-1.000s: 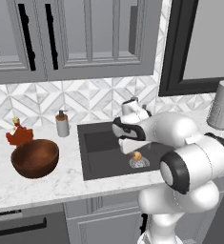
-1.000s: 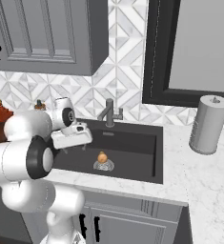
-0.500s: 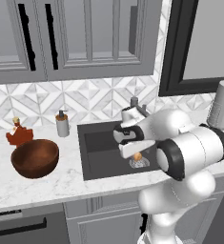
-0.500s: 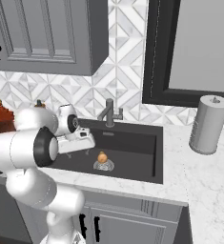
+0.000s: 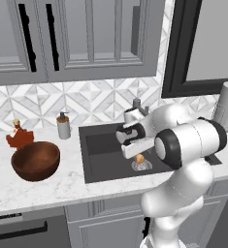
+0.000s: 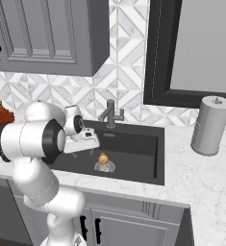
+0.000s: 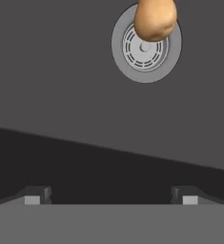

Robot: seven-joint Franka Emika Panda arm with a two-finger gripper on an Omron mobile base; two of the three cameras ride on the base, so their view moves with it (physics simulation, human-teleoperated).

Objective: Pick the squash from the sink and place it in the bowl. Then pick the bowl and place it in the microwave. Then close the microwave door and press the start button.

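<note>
Claw (image 7: pixel 111 198) spread wide, empty, poised above the sink (image 5: pixel 103 162) for the first pick. Squash (image 7: pixel 155 19) lies ahead of it on the drain (image 7: pixel 146 47), untouched, off centre.

No readable text, labels, brands, numbers or signs anywhere.
</note>
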